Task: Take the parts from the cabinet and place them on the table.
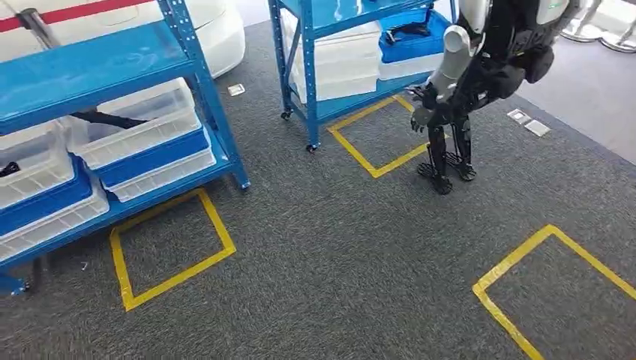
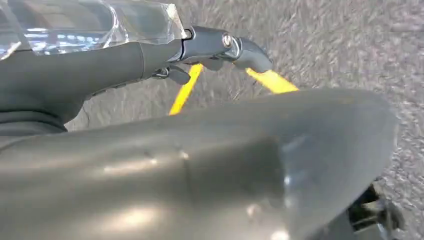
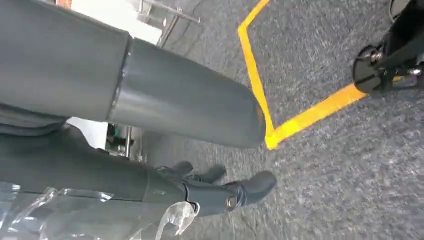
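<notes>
As the head view looks down on grey carpet, racks: two blue steel racks, the near rack (image 1: 196,71) at the left and the far rack (image 1: 300,82) further back, on castors.
Writing: any labels on the bins are too small to read.
Near-rack bins: six on the lower shelf, in two stacks of three, each a clear bin (image 1: 139,124) on top, a blue bin (image 1: 154,155) under it and a white one at the bottom.
Far-rack bins: white bins (image 1: 334,64) stacked at the left, a blue tray (image 1: 412,43) on a white one at the right.
Parts: three dark ones. A long black part (image 1: 105,118) lies in the top clear bin of the near rack, its long axis at a slant to the shelf front. A second dark part (image 1: 7,169) sits in the bin at the left edge. A third black part (image 1: 409,31) lies in the far rack's blue tray.
Tape squares: three yellow outlines, one before each rack (image 1: 169,251) and one at the right (image 1: 525,281).
Other robot: one dark humanoid (image 1: 465,82) stands at the far rack's tape square.
Left hand (image 2: 215,47): over the carpet, fingers stretched out with bent tips, clear plastic film (image 2: 100,25) lying along it. It holds nothing.
Right hand (image 3: 220,192): over the carpet, fingers loosely bent, crumpled clear film (image 3: 75,215) beside it. It holds nothing either.
</notes>
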Tool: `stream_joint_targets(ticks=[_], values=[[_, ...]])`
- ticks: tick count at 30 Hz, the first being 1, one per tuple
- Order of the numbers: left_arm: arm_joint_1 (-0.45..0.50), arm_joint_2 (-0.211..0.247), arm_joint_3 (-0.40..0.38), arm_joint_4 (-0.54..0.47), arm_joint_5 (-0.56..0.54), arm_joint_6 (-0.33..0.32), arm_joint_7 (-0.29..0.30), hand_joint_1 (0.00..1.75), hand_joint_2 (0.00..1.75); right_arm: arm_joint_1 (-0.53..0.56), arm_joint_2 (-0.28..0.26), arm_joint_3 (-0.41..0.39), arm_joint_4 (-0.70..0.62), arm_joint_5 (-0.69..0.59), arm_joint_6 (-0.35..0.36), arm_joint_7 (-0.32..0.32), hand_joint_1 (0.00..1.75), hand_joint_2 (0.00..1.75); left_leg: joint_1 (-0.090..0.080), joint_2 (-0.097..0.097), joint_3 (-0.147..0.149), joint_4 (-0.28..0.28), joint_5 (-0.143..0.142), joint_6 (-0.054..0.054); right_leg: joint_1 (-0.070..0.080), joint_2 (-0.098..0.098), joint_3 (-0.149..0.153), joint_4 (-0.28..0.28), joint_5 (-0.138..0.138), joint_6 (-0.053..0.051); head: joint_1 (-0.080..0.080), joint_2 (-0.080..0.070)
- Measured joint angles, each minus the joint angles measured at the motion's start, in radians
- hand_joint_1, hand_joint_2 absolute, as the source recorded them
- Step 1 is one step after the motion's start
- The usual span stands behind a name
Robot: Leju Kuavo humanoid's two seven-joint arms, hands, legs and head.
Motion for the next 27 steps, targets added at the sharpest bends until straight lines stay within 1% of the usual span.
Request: stream_joint_targets(ticks=[1, 2, 3, 4, 5, 6, 7, 8, 9, 10, 11, 12, 13, 14, 15, 16, 17, 18, 19, 20, 22, 23, 24, 25, 26, 27], values=[[0.001, -0.001, 0.0, 0.0, 0.0, 0.0, 0.0, 0.0, 0.0, 0.0, -0.001, 0.0, 0.0, 0.0, 0.0, 0.0, 0.0, 0.0, 0.005, -0.016, 0.002, 0.003, -0.003, -0.004, -0.004, 0.004, 0.032, -0.082, 0.054, 0.005, 0.0, 0.0], [0.001, -0.001, 0.0, 0.0, 0.0, 0.0, 0.0, 0.0, 0.0, 0.0, -0.002, 0.0, 0.0, 0.0, 0.0, 0.0, 0.0, 0.0, 0.01, -0.031, 0.005, 0.007, -0.006, -0.01, -0.009, 0.014, 0.075, -0.178, 0.106, 0.01, 0.0, 0.0], [0.0, 0.0, 0.0, 0.0, 0.0, 0.0, 0.0, 0.0, 0.0, 0.004, -0.003, 0.0, 0.0, 0.0, 0.0, 0.0, 0.0, 0.0, 0.011, -0.043, 0.002, 0.015, -0.012, -0.019, -0.02, 0.053, 0.112, -0.265, 0.141, 0.019, 0.0, 0.0], [-0.001, 0.001, 0.0, 0.0, 0.0, 0.002, 0.0, 0.0, 0.0, 0.006, -0.003, 0.001, 0.0, 0.0, 0.0, 0.001, 0.0, 0.0, 0.008, -0.051, -0.002, 0.022, -0.018, -0.027, -0.012, 0.073, 0.114, -0.273, 0.129, 0.015, 0.001, 0.0], [-0.001, 0.0, 0.0, 0.0, 0.0, 0.002, 0.001, 0.0, 0.0, 0.004, -0.003, 0.001, 0.0, 0.0, 0.0, 0.001, 0.0, 0.0, 0.008, -0.061, -0.01, 0.025, -0.022, -0.031, -0.015, 0.059, 0.113, -0.277, 0.133, -0.005, 0.002, 0.0], [-0.001, 0.0, 0.0, 0.0, 0.001, 0.002, 0.002, 0.0, 0.0, 0.002, -0.003, 0.001, 0.0, 0.0, 0.0, 0.0, 0.0, 0.0, 0.009, -0.063, -0.011, 0.023, -0.021, -0.033, -0.013, 0.052, 0.113, -0.277, 0.132, -0.012, 0.002, 0.0], [0.0, 0.0, 0.0, 0.0, 0.002, 0.002, 0.002, 0.0, 0.0, -0.003, -0.004, 0.001, 0.0, 0.0, 0.0, 0.0, 0.0, 0.0, 0.01, -0.071, -0.011, 0.02, -0.02, -0.036, -0.008, 0.042, 0.114, -0.276, 0.132, -0.02, 0.002, 0.0], [0.001, 0.002, 0.0, 0.0, 0.003, 0.003, 0.002, 0.0, 0.0, -0.005, -0.002, 0.002, 0.0, 0.0, 0.001, 0.0, 0.0, 0.0, 0.013, -0.077, -0.013, 0.028, -0.023, -0.038, -0.016, 0.026, 0.115, -0.279, 0.134, -0.029, 0.002, 0.0], [0.004, 0.002, 0.0, 0.0, 0.003, 0.004, 0.002, 0.0, 0.0, -0.005, -0.002, 0.003, 0.0, 0.0, 0.001, 0.0, 0.0, 0.0, 0.009, -0.039, -0.017, 0.048, -0.036, -0.043, -0.015, 0.018, 0.119, -0.28, 0.134, -0.033, 0.001, 0.0], [0.003, 0.001, 0.0, 0.0, 0.003, 0.004, 0.002, 0.0, 0.0, -0.004, -0.004, 0.004, 0.0, 0.0, 0.001, 0.0, 0.0, 0.0, 0.009, 0.005, -0.043, 0.095, -0.063, -0.049, -0.014, 0.007, 0.12, -0.28, 0.131, -0.038, -0.004, 0.0], [0.001, 0.001, 0.0, 0.0, 0.003, 0.004, 0.002, 0.0, 0.0, -0.001, -0.004, 0.006, 0.0, 0.0, 0.001, 0.0, 0.0, 0.0, 0.012, 0.026, -0.083, 0.173, -0.102, -0.055, -0.012, -0.005, 0.12, -0.28, 0.129, -0.04, -0.004, 0.0], [-0.001, 0.001, 0.0, 0.0, 0.003, 0.004, 0.002, 0.0, 0.0, 0.001, -0.004, 0.008, 0.0, 0.0, 0.001, 0.0, 0.0, 0.0, 0.016, 0.035, -0.133, 0.268, -0.141, -0.059, -0.011, -0.019, 0.12, -0.28, 0.127, -0.043, -0.004, 0.0], [-0.001, 0.001, 0.0, 0.0, 0.003, 0.004, 0.002, 0.0, 0.0, 0.002, -0.004, 0.008, 0.0, -0.001, 0.001, 0.0, 0.0, 0.0, 0.018, 0.038, -0.174, 0.345, -0.166, -0.061, -0.01, -0.032, 0.12, -0.28, 0.125, -0.044, -0.004, 0.0], [0.001, 0.0, 0.0, 0.0, 0.003, 0.004, 0.002, 0.0, 0.0, 0.003, -0.004, 0.008, 0.0, -0.002, 0.0, 0.0, 0.0, 0.0, 0.019, 0.04, -0.199, 0.384, -0.167, -0.06, -0.009, -0.043, 0.121, -0.28, 0.122, -0.045, -0.004, 0.0], [0.003, 0.0, 0.0, 0.0, 0.004, 0.004, 0.002, 0.0, 0.0, 0.002, -0.004, 0.008, 0.0, -0.002, 0.0, 0.0, 0.0, 0.0, 0.02, 0.042, -0.193, 0.364, -0.144, -0.059, -0.009, -0.054, 0.125, -0.28, 0.12, -0.044, -0.004, 0.0], [0.005, 0.0, 0.0, 0.0, 0.003, 0.004, 0.002, 0.0, 0.0, 0.001, -0.004, 0.009, 0.0, -0.003, 0.0, 0.0, 0.0, 0.0, 0.019, 0.045, -0.161, 0.296, -0.103, -0.054, -0.007, -0.066, 0.13, -0.28, 0.116, -0.044, -0.004, 0.0], [0.005, 0.0, 0.0, 0.0, 0.003, 0.004, 0.002, 0.0, 0.0, 0.0, -0.004, 0.009, 0.0, -0.003, 0.0, 0.0, 0.0, 0.0, 0.016, 0.054, -0.114, 0.2, -0.056, -0.047, -0.006, -0.077, 0.137, -0.28, 0.113, -0.042, -0.004, 0.0], [0.004, 0.0, 0.0, 0.0, 0.003, 0.005, 0.002, 0.0, 0.0, 0.0, -0.003, 0.01, 0.0, -0.003, 0.0, 0.0, 0.0, 0.0, 0.009, 0.091, -0.063, 0.101, -0.015, -0.032, -0.005, -0.087, 0.144, -0.281, 0.109, -0.041, -0.004, 0.0], [0.001, 0.001, 0.0, 0.0, 0.003, 0.005, 0.002, 0.0, 0.0, 0.001, -0.002, 0.01, 0.0, -0.003, 0.0, 0.0, 0.0, 0.0, -0.006, 0.151, -0.039, 0.038, -0.009, -0.017, -0.002, -0.097, 0.15, -0.281, 0.103, -0.036, -0.004, 0.0], [-0.003, 0.0, 0.0, 0.0, 0.003, 0.006, 0.003, 0.0, 0.0, 0.001, -0.002, 0.01, 0.0, -0.003, 0.0, 0.0, 0.0, 0.0, -0.007, 0.14, -0.039, 0.038, -0.012, -0.023, -0.001, -0.103, 0.15, -0.282, 0.098, -0.028, -0.003, 0.0], [-0.003, 0.0, 0.0, 0.0, 0.003, 0.006, 0.003, 0.0, 0.0, -0.005, -0.003, 0.01, 0.0, -0.003, -0.002, 0.0, 0.0, 0.0, -0.009, 0.118, -0.041, 0.037, -0.015, -0.024, -0.002, -0.126, 0.162, -0.286, 0.092, -0.019, -0.003, 0.0], [-0.001, 0.0, 0.0, 0.0, 0.003, 0.006, 0.003, 0.0, 0.0, -0.013, -0.002, 0.011, 0.0, -0.003, -0.003, 0.0, 0.0, 0.0, -0.008, 0.101, -0.038, 0.03, -0.014, -0.021, 0.0, -0.141, 0.172, -0.292, 0.089, -0.014, -0.004, 0.0], [0.003, 0.0, 0.0, 0.0, 0.003, 0.007, 0.003, 0.0, 0.0, -0.007, -0.003, 0.011, 0.0, -0.004, -0.003, 0.0, 0.0, 0.0, 0.009, 0.089, -0.02, 0.018, 0.0, -0.02, -0.004, -0.108, 0.175, -0.282, 0.083, -0.005, -0.003, 0.0], [0.003, 0.0, 0.0, 0.0, 0.003, 0.008, 0.004, 0.0, 0.0, -0.008, -0.003, 0.011, 0.0, -0.003, -0.003, 0.0, 0.0, 0.0, 0.008, 0.074, -0.019, 0.015, -0.001, -0.018, -0.004, -0.048, 0.163, -0.252, 0.064, -0.001, -0.001, 0.0], [-0.001, 0.0, 0.0, 0.0, 0.003, 0.008, 0.004, 0.0, 0.0, -0.004, -0.003, 0.012, 0.0, -0.005, -0.003, 0.0, 0.0, 0.0, 0.009, 0.064, -0.019, 0.016, 0.0, -0.012, -0.005, -0.018, 0.129, -0.187, 0.026, 0.0, -0.001, 0.0], [-0.004, -0.002, 0.0, 0.0, 0.003, 0.008, 0.004, 0.0, 0.0, 0.0, -0.003, 0.012, 0.0, -0.006, -0.003, 0.0, 0.0, 0.0, 0.009, 0.048, -0.019, 0.016, -0.001, -0.011, -0.004, -0.005, 0.08, -0.096, -0.016, 0.001, 0.0, 0.0]])
